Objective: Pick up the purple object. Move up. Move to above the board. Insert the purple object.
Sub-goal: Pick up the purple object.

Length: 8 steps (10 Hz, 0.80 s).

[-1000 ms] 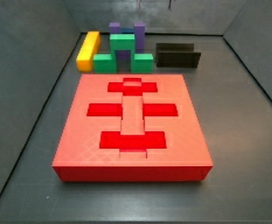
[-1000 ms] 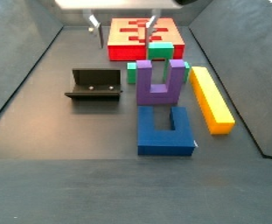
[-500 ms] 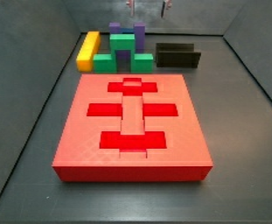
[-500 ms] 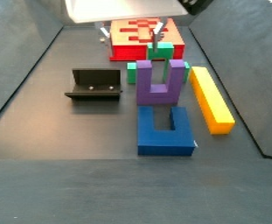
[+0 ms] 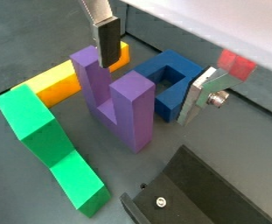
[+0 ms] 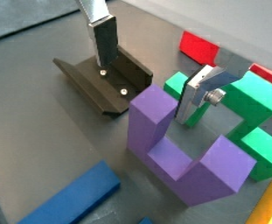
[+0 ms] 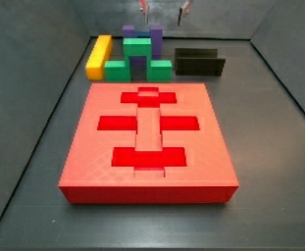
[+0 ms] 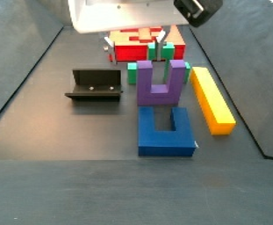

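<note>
Wrist views. The gripper (image 5: 149,66) hangs with its 2 silver fingers spread, one finger (image 5: 105,37) beside an arm of the purple object (image 5: 117,98) and the other (image 5: 202,92) across from it near the blue block (image 5: 173,77); nothing is clamped between them. The purple object stands upright on the floor, its 2 arms rising side by side from a joining bar. A green block (image 5: 51,144) and a yellow bar (image 5: 68,79) lie close by. In the wrist view from the opposite side, the gripper (image 6: 149,66) sits over the open end of the purple object (image 6: 184,149), with the fixture (image 6: 103,83) just beyond.

Side views. The purple object (image 8: 161,83) lies between the green block (image 8: 160,63) and the blue block (image 8: 167,132), well apart from the board (image 7: 148,137). Its arms point straight up, and its long axis runs along the board's long axis. The gripper (image 8: 160,46) is above the arms' ends; in the side view from the board's end it shows only faintly (image 7: 166,12) above the purple object (image 7: 139,35).

Step in hand, as a judgement: pick-up, step 1 of 4, not yet gripped. The next move calls for descent until the fingers straddle the purple object, then closing.
</note>
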Tool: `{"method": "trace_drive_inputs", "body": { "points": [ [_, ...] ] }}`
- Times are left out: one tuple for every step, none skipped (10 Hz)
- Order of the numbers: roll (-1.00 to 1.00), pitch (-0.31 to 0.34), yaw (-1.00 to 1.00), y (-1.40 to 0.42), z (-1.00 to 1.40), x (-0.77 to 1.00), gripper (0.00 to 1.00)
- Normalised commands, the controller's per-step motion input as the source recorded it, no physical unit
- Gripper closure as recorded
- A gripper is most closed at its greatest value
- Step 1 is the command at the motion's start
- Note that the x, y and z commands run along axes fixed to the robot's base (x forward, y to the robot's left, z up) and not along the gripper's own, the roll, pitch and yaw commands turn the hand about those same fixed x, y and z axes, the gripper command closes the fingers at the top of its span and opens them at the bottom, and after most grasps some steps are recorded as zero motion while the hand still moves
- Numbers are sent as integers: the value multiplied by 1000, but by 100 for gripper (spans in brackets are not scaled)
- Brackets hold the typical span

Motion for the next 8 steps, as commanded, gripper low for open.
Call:
{"method": "trace_drive_inputs", "body": {
  "points": [
    [0,-19,23,0,-143,-11,0],
    [0,-24,11,-69,-146,-74,0],
    [0,-21,6,-43,-180,-106,0],
    [0,-27,0,-3,-260,-74,0],
    [0,-17,9,0,-283,-60,0],
    [0,-24,11,26,-251,-63,0],
    [0,0,26,0,-251,0,0],
    [0,-1,26,6,-243,0,0]
  ]
}}
